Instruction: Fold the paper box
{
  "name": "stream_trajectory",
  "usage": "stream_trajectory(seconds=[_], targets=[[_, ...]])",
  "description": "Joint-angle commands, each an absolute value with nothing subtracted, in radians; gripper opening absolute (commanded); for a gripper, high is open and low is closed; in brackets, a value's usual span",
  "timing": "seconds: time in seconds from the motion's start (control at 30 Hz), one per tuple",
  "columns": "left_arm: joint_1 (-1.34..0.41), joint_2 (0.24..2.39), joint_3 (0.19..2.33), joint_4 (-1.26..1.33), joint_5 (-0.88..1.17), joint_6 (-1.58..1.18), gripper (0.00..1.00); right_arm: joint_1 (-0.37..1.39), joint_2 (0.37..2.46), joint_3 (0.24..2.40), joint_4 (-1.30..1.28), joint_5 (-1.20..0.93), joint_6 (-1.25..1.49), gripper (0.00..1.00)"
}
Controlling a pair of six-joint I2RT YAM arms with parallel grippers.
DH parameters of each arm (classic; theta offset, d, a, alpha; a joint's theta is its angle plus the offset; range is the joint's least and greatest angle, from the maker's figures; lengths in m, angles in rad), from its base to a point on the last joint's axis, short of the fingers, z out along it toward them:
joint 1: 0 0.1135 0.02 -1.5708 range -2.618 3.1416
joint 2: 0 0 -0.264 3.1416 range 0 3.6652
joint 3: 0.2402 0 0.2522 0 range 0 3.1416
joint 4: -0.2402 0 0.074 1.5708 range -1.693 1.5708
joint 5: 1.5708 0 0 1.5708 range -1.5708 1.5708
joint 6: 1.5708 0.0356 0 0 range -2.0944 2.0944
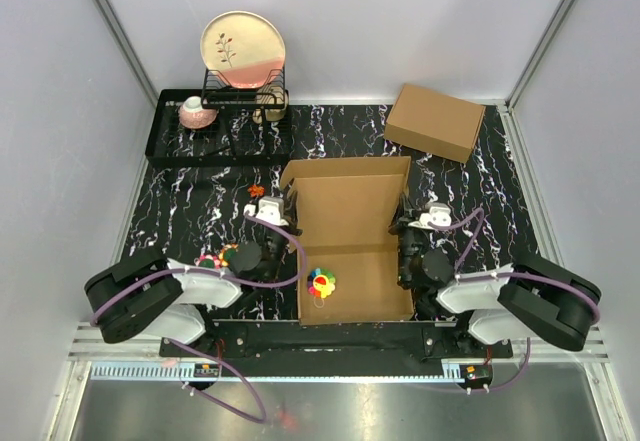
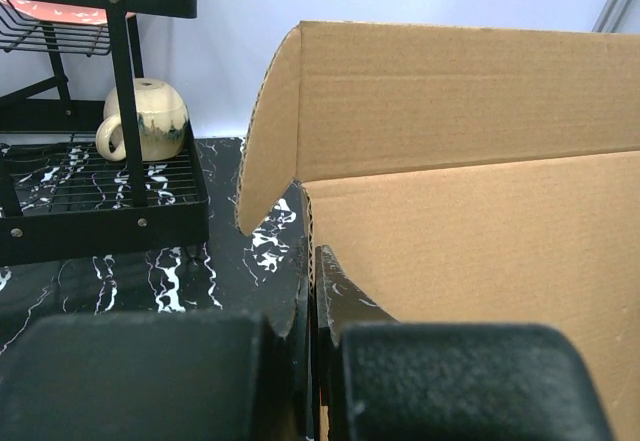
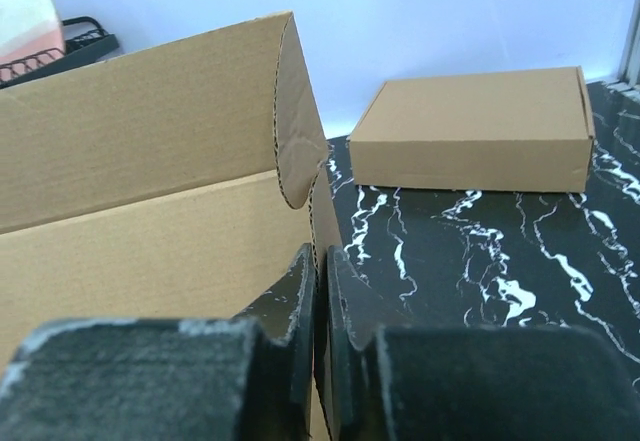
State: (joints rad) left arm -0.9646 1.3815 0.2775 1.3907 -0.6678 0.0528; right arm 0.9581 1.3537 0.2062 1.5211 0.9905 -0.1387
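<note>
The paper box lies in the middle of the table as a brown cardboard tray, its far flap standing up and its side walls raised. My left gripper is shut on the left side wall, whose thin corrugated edge runs between the fingers in the left wrist view, where the gripper sits low against the paper box. My right gripper is shut on the right side wall in the same way. In the right wrist view that gripper pinches the wall edge of the paper box.
A made-up brown cardboard box stands at the back right. A black dish rack with a plate, a pink bowl and a mug is at the back left. A colourful toy lies inside the paper box, another by the left arm.
</note>
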Motion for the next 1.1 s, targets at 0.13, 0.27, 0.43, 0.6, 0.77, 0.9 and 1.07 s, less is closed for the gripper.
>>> stream_trajectory(seconds=[0.13,0.27,0.43,0.6,0.77,0.9,1.07], targets=[[-1.032,1.348,0.258,1.666,-0.563,0.109,0.00,1.065,1.226,0.147,1.163,1.009,0.029,0.33],[-1.031,1.345,0.301,1.666,-0.581,0.196,0.00,1.063,1.105,0.204,1.045,1.017,0.006,0.38],[-0.971,1.348,0.348,1.666,-0.549,0.226,0.00,1.063,1.058,0.258,1.043,1.012,-0.132,0.45],[-0.893,1.356,0.393,1.666,-0.523,0.218,0.00,1.055,1.037,0.342,1.011,1.003,-0.209,0.55],[-0.801,1.399,0.448,1.666,-0.486,0.166,0.00,0.982,0.993,0.464,0.800,0.930,-0.141,0.59],[-0.724,1.466,0.497,1.666,-0.479,0.085,0.00,0.937,0.959,0.535,0.665,0.850,-0.109,0.61],[-0.690,1.532,0.543,1.667,-0.468,0.015,0.00,0.872,0.916,0.627,0.496,0.805,-0.054,0.65]])
